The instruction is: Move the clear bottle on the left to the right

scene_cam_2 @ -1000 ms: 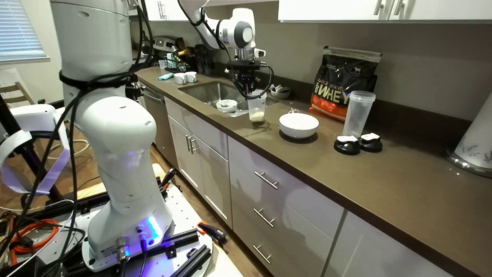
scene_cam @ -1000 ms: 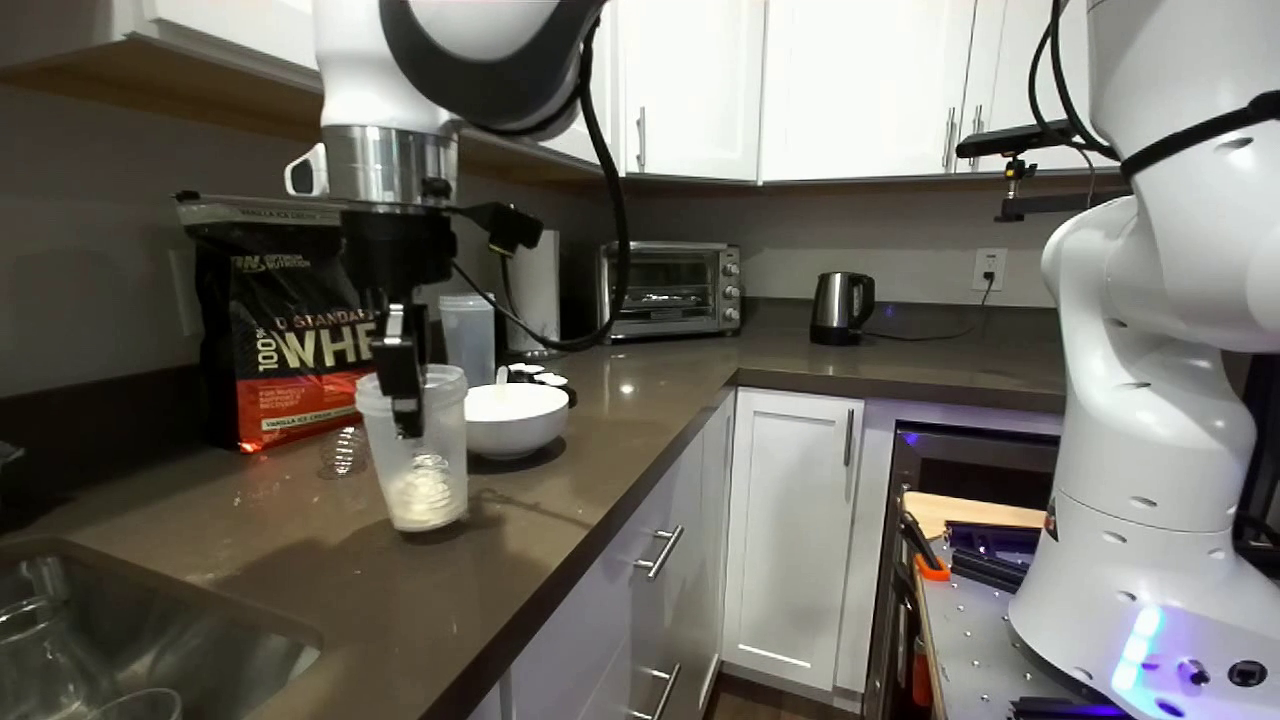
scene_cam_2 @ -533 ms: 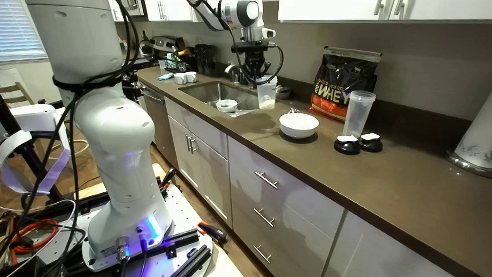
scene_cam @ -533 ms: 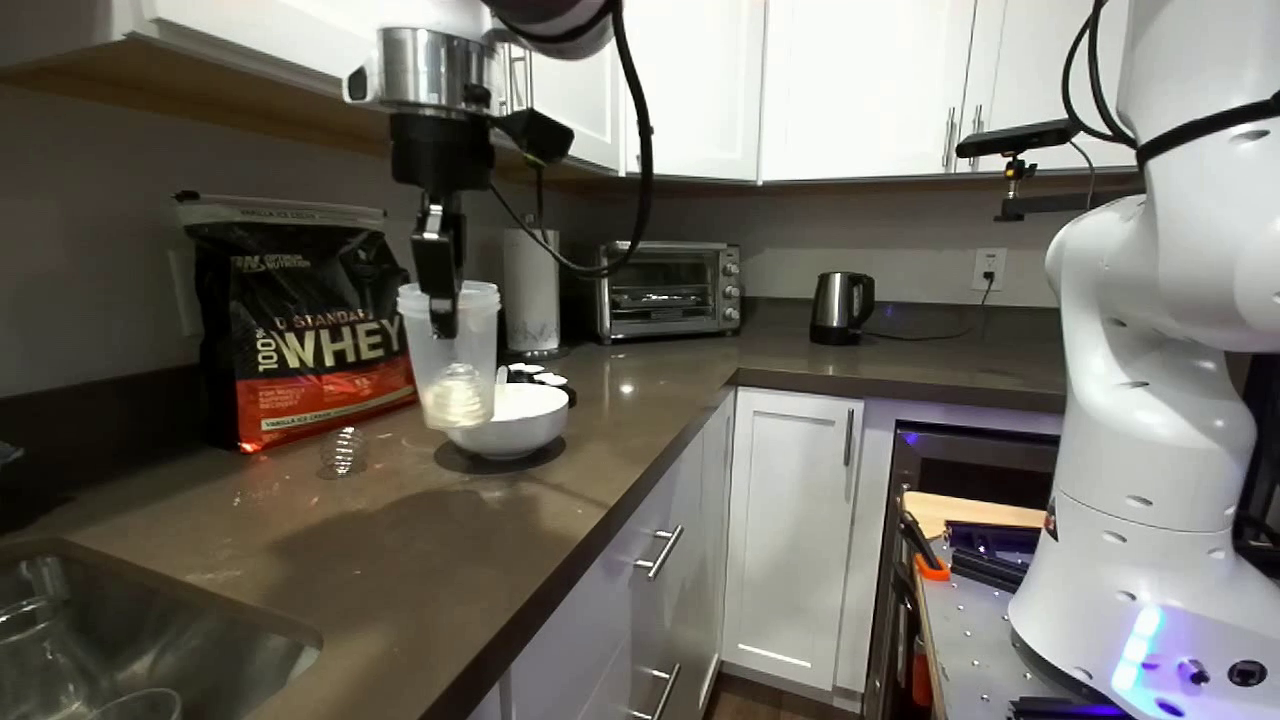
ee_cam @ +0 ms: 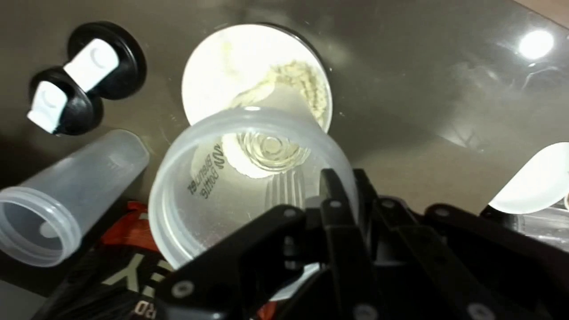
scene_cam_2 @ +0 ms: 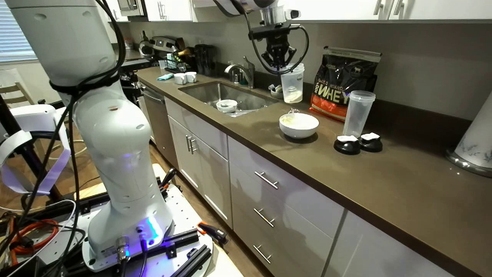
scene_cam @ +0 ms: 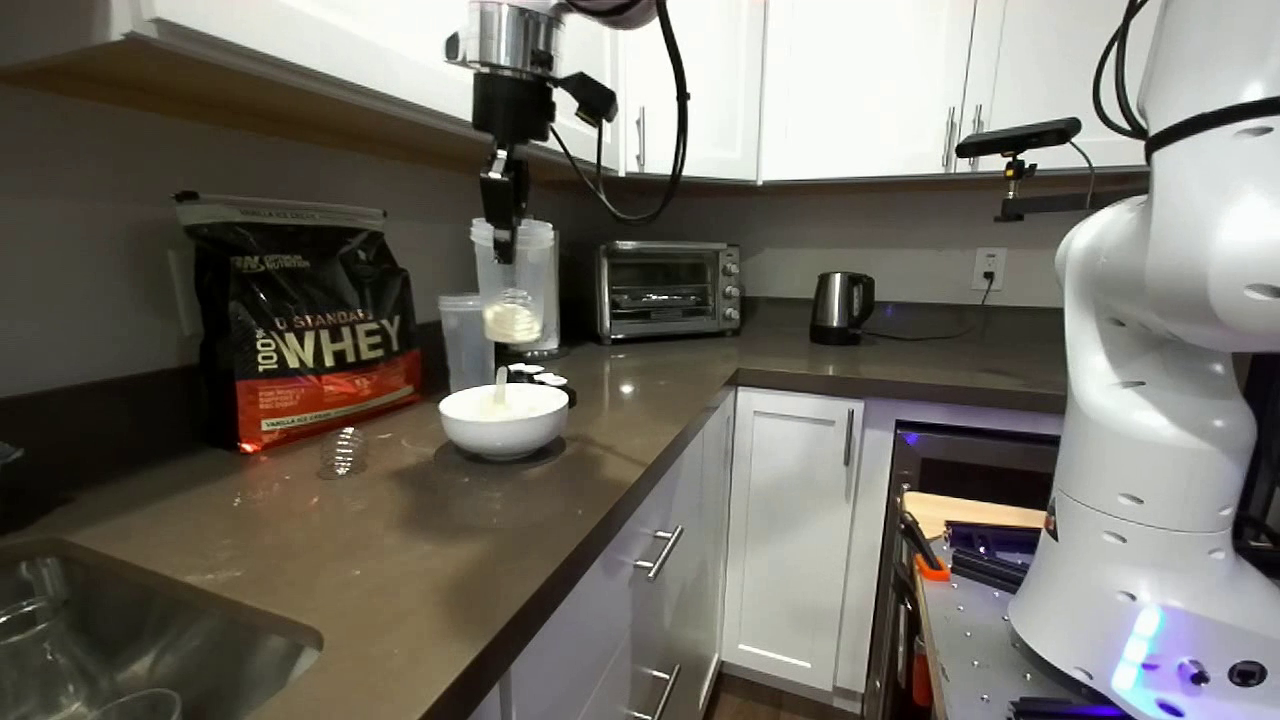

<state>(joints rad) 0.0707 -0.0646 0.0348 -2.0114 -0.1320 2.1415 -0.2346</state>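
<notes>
Pinching claw (ee_cam: 346, 182): I've got the Blender Bottle cup (scene_cam_2: 293, 84) by its wall!
Pale powder (scene_cam: 512, 322): at the bottom, whole lot airborne.
White bowl (scene_cam_2: 299, 127): lower, on the table (scene_cam_2: 384, 177).

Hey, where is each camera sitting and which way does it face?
In an exterior view: near the sink, facing along the counter to the toaster oven; robot base, right, and jaws show.
In an exterior view: nearer the paper-towel roll, facing back toward the sink; base, left, and jaws show.
Wrist view: on the wrist, facing down into the clear bottle, white bowl past it; of the robot, jaws only.
Both exterior views share the black whey bag, bowl and bottle.
</notes>
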